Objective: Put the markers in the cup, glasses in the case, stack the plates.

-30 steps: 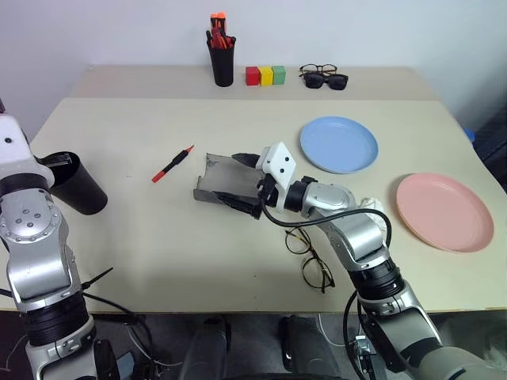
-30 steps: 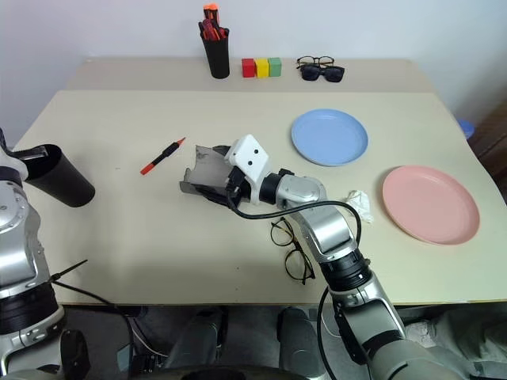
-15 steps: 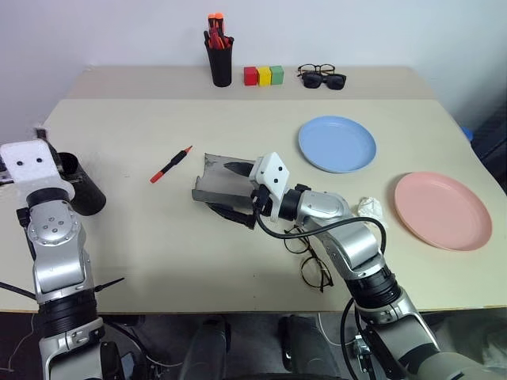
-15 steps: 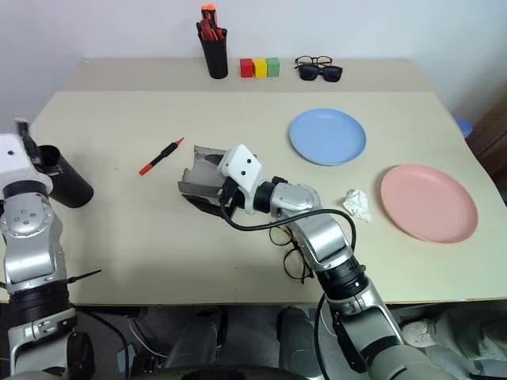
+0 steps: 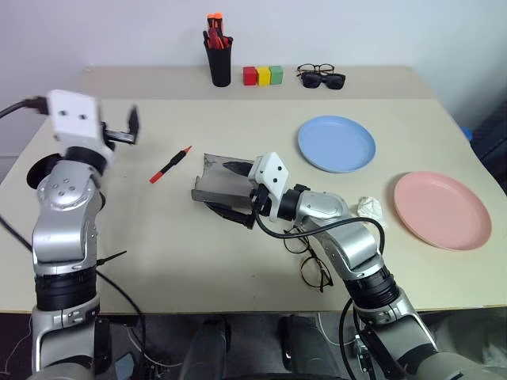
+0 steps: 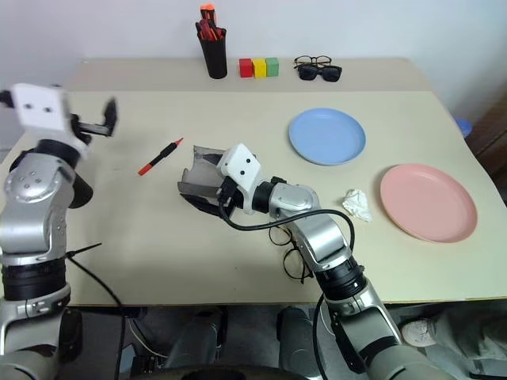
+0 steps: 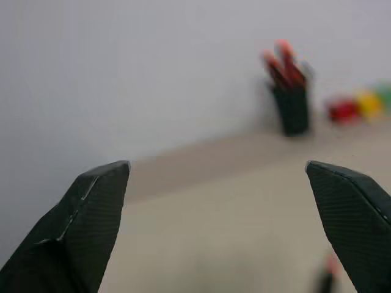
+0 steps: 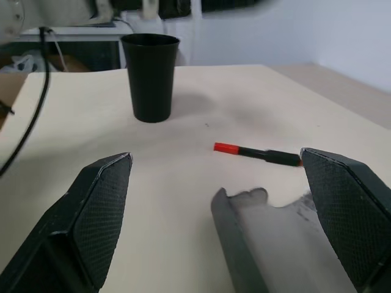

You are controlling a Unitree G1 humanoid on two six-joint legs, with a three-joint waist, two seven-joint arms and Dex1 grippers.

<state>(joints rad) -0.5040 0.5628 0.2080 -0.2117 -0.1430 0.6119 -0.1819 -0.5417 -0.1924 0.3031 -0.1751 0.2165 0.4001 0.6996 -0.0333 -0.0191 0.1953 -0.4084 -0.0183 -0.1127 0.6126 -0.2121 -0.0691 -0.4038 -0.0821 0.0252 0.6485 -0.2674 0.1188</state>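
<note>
My left gripper (image 7: pixel 217 226) hangs released and empty; my right gripper (image 8: pixel 220 207) is spread wide, the grey case (image 8: pixel 275 244) between its fingers, red marker (image 8: pixel 256 152) beyond.

Beige table (image 5: pixel 158 261) with a second beige table (image 5: pixel 380 79) butted behind it, against a plain white wall (image 5: pixel 356 32). Even, soft lighting. Dark floor (image 5: pixel 253 348) below the front edge.

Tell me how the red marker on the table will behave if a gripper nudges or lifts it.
The red marker is slim and round-bodied, lying flat on the bare table, so a sideways nudge would probably roll it. It looks stiff and light. Its narrow, smooth barrel may slip or pivot between the fingers unless gripped near the middle.
</note>
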